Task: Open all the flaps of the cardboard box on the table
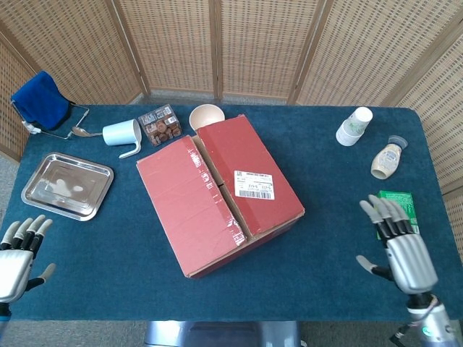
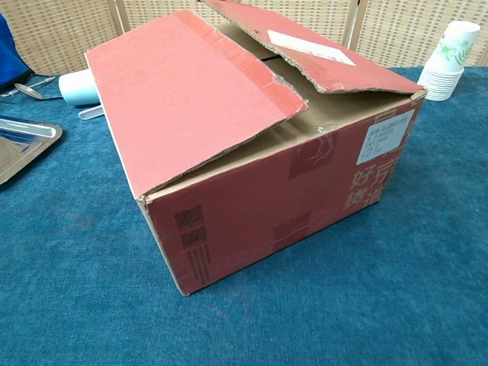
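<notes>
A red cardboard box point(image 1: 221, 191) sits mid-table, turned at an angle, and fills the chest view point(image 2: 259, 145). Its two long top flaps lie nearly closed; the left flap point(image 2: 183, 91) and the labelled right flap point(image 2: 320, 57) gape slightly along the centre seam. My left hand point(image 1: 18, 253) hovers open at the table's front left corner, far from the box. My right hand point(image 1: 398, 246) hangs open, fingers spread, over the front right of the table, well clear of the box. Neither hand shows in the chest view.
A steel tray point(image 1: 66, 186) lies at the left. Behind the box are a white mug point(image 1: 123, 135), a snack pack point(image 1: 160, 124) and a bowl point(image 1: 207, 116). At right stand stacked paper cups point(image 1: 354, 126), a bottle point(image 1: 387, 157) and a green carton point(image 1: 398, 206).
</notes>
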